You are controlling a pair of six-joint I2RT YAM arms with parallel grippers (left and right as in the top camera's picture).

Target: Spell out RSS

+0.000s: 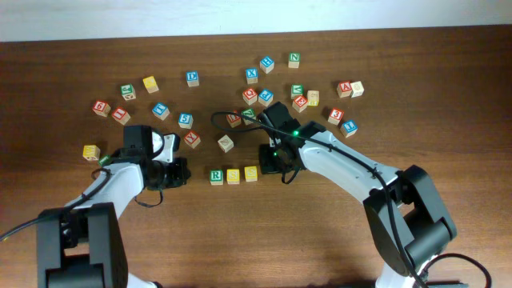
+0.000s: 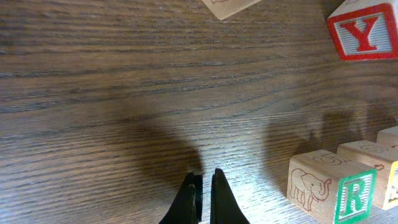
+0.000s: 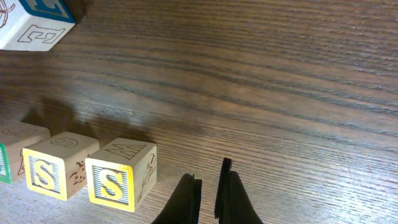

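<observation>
The RSS cubes (image 1: 233, 175) lie in a straight row near the middle of the dark wooden counter (image 1: 256, 240), reading left to right in the overhead view. The R cube (image 1: 216, 176) has a green letter on a pale face. Next comes the middle S cube (image 1: 233, 175), then the end S cube (image 1: 250, 173), both with yellow faces. The three sit side by side with little or no gap between them.

The right wrist view shows the two S cubes up close, each with a yellow S in a yellow frame facing the camera, the end S cube (image 3: 121, 174) nearest the fingers. The left wrist view shows the R cube (image 2: 333, 186) with an elephant drawing on its side face.

The left end effector (image 1: 178, 172) sits just beside the R end of the row, not touching it. Its fingers are pressed almost together with only a thin slit between them, and they hold nothing. The right end effector (image 1: 276, 160) sits just past the S end, also apart from the row, its fingers likewise drawn close and empty.

A red Y cube (image 2: 364, 28) lies farther from the left fingers. A blue-lettered cube (image 3: 31, 22) lies beyond the row in the right wrist view. Many other lettered cubes are scattered across the far half of the counter.
</observation>
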